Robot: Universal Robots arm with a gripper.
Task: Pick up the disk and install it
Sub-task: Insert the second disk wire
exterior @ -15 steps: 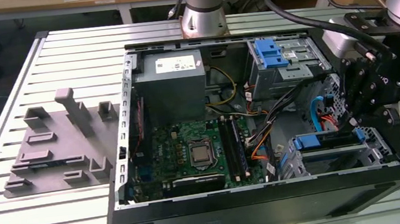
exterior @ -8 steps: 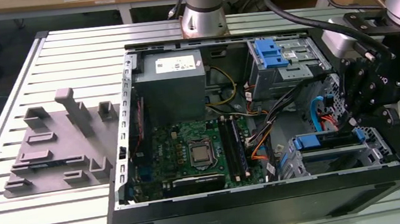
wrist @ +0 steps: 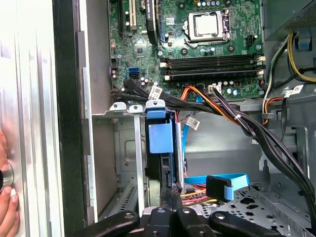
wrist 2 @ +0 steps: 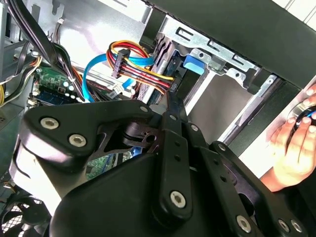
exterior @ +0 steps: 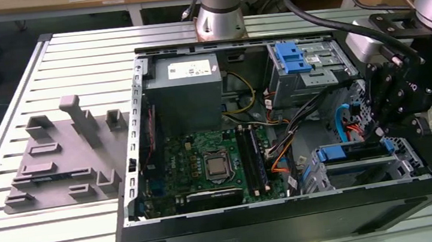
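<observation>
Standing edge-up in its bay (wrist: 129,148), disk (wrist: 160,138), tool (wrist: 173,195) touching, cables (wrist: 232,116) close beside.

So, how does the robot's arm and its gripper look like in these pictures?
The arm is silver-grey metal with rounded joints, and black cables run along it. The gripper is matte black, built from flat linkage bars joined by round silver screws.
</observation>
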